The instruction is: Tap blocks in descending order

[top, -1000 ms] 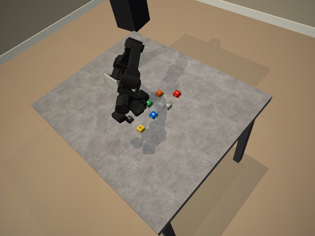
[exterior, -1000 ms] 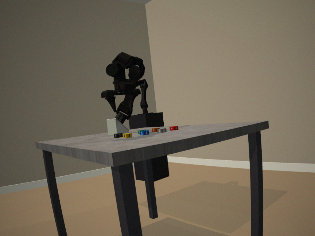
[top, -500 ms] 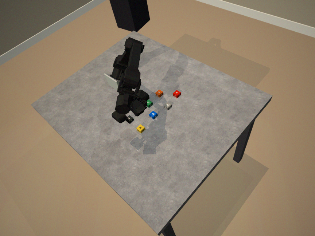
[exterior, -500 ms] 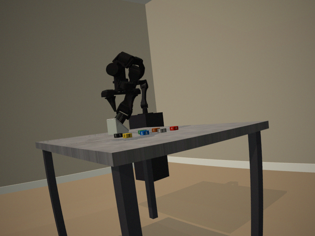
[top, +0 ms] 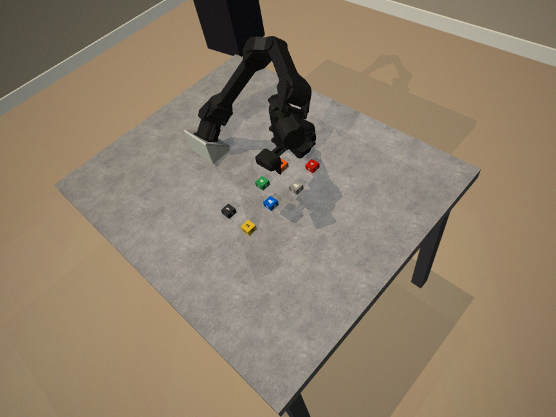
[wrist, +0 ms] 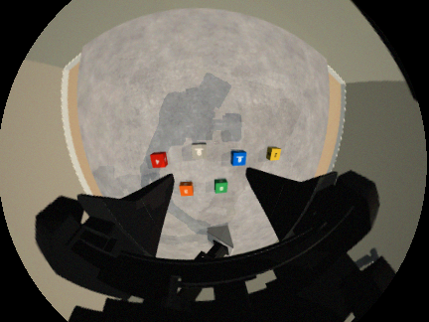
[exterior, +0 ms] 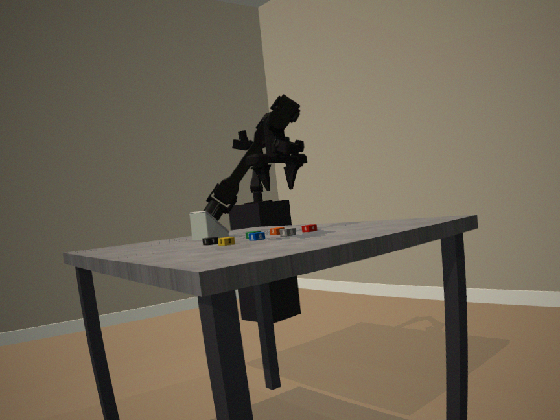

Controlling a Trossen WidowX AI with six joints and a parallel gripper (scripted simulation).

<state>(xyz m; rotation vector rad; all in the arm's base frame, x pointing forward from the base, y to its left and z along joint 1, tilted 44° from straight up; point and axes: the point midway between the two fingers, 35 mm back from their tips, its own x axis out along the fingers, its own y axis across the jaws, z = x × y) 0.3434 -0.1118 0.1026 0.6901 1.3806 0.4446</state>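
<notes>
My gripper (exterior: 279, 188) (wrist: 211, 175) is open and empty, high above the blocks. In the wrist view the orange block (wrist: 186, 189) and green block (wrist: 220, 186) show between its fingers. Beyond them are the red block (top: 312, 166) (wrist: 159, 160), white-grey block (top: 295, 187) (wrist: 199, 151), blue block (top: 270, 203) (wrist: 238, 158) and yellow block (top: 248, 228) (wrist: 273, 153). The black block (top: 228, 211) (exterior: 209, 241) is not visible in the wrist view. Yellow shows 2 and red looks like 4; the other digits are hard to read. In the top view a finger partly hides orange.
All blocks rest on the grey table (top: 287, 287). The arm's pale wedge-shaped base (top: 207, 149) (exterior: 201, 225) stands behind the blocks. A dark box-shaped stand (top: 231, 26) (exterior: 260, 214) is beyond the table's back edge. The arm casts shadows beside the white-grey block.
</notes>
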